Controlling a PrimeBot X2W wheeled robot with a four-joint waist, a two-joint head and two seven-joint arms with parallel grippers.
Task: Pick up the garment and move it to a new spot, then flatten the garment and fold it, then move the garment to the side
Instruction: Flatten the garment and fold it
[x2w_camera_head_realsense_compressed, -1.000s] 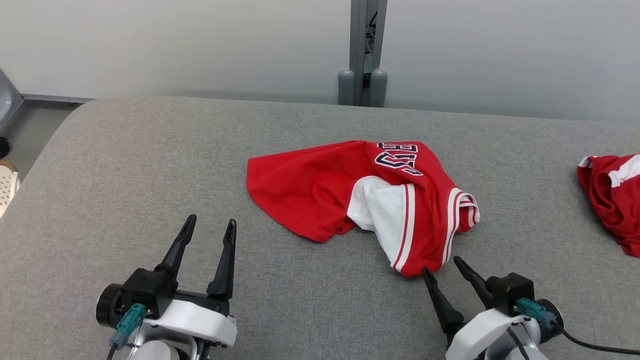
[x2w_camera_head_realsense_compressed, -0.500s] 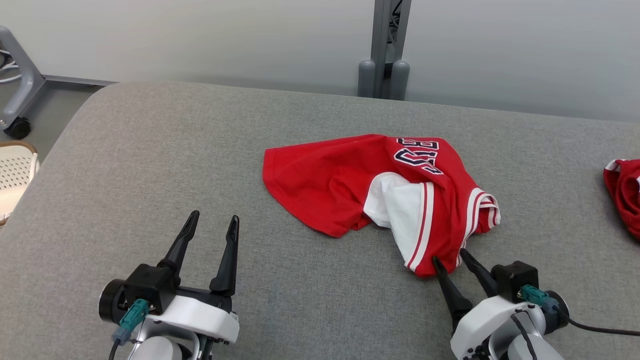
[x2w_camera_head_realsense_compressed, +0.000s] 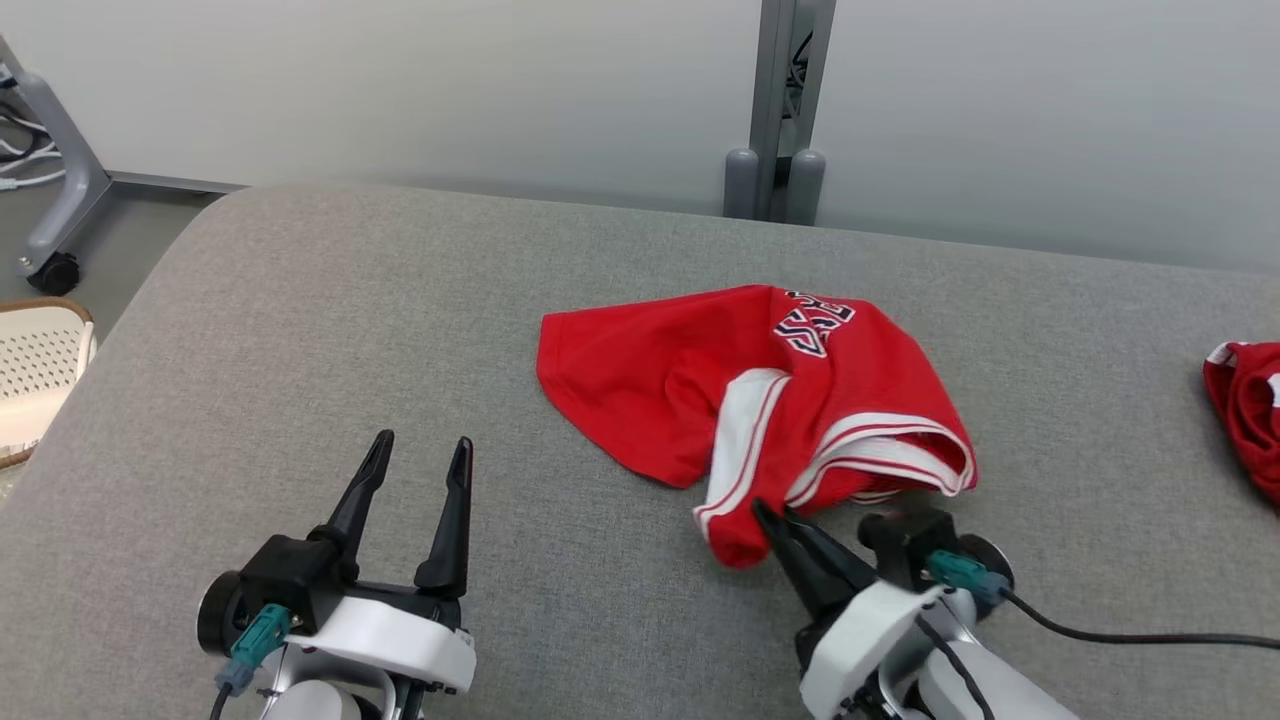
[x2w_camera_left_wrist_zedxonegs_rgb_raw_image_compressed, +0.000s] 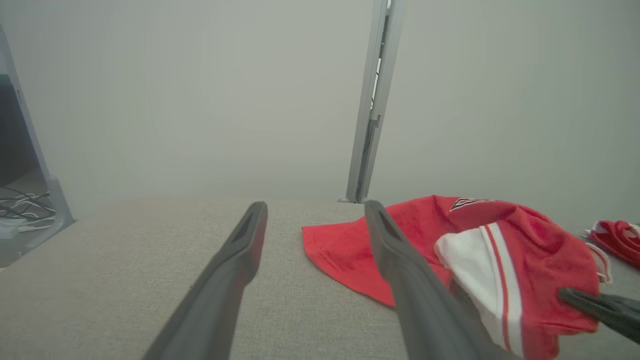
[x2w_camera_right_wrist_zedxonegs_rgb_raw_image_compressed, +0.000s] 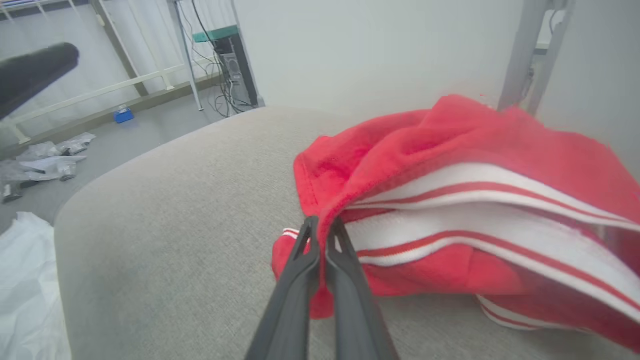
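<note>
Two grippers show in the head view. The left gripper (x2w_camera_head_realsense_compressed: 415, 455) sits low at the near left of the grey padded table (x2w_camera_head_realsense_compressed: 300, 320). Its fingers are spread with nothing between them, well apart from the garment. The red jersey (x2w_camera_head_realsense_compressed: 650, 390), white-trimmed, lies crumpled right of the table's middle. Its long axis runs across the table from left to right, with the navy lettering toward the far edge and the striped opening toward the right. The right gripper (x2w_camera_head_realsense_compressed: 768, 515) is clamped on the jersey's near hem. A second red garment (x2w_camera_head_realsense_compressed: 1245, 410) lies at the right edge, well apart.

Left wrist view: the left gripper (x2w_camera_left_wrist_zedxonegs_rgb_raw_image_compressed: 316, 210) has its fingers parted above the table (x2w_camera_left_wrist_zedxonegs_rgb_raw_image_compressed: 125, 280). The jersey (x2w_camera_left_wrist_zedxonegs_rgb_raw_image_compressed: 540, 240) lies to the right, and the right gripper (x2w_camera_left_wrist_zedxonegs_rgb_raw_image_compressed: 567, 297) pinches its near corner.

Right wrist view: the right gripper (x2w_camera_right_wrist_zedxonegs_rgb_raw_image_compressed: 320, 227) has both fingers pressed together on a fold of the jersey (x2w_camera_right_wrist_zedxonegs_rgb_raw_image_compressed: 450, 135) at the hem. The white stripes run rightward from the pinch across the table (x2w_camera_right_wrist_zedxonegs_rgb_raw_image_compressed: 175, 225).
</note>
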